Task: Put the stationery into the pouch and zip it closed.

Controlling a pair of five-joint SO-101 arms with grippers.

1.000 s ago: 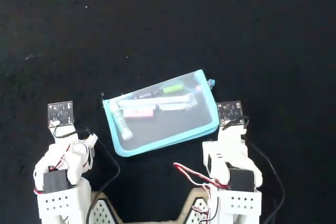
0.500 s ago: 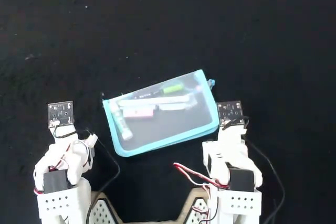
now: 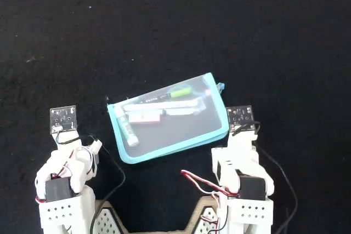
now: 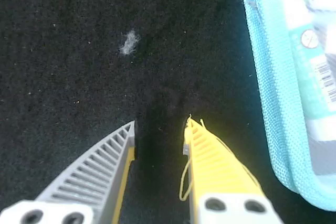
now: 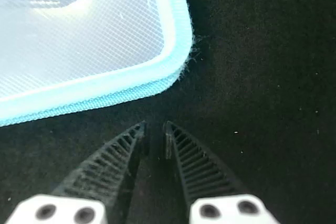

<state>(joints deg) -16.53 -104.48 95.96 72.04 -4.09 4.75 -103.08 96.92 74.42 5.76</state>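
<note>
- High view: pouch [image 3: 167, 119], teal-edged with a clear front, lies flat mid-counter [image 3: 274, 42] between both arms; stationery [image 3: 159, 110] is inside.
- Step: the zip looks closed, with the pull [image 3: 220, 87] at the far right corner. Task judged near done; next, confirm closure.
- Left pincer [image 4: 160, 124]: left of the pouch, low over the counter, tips parted, empty.
- Right pincer [image 5: 155, 125]: just near the pouch's near right corner, tips almost together, empty.
</note>
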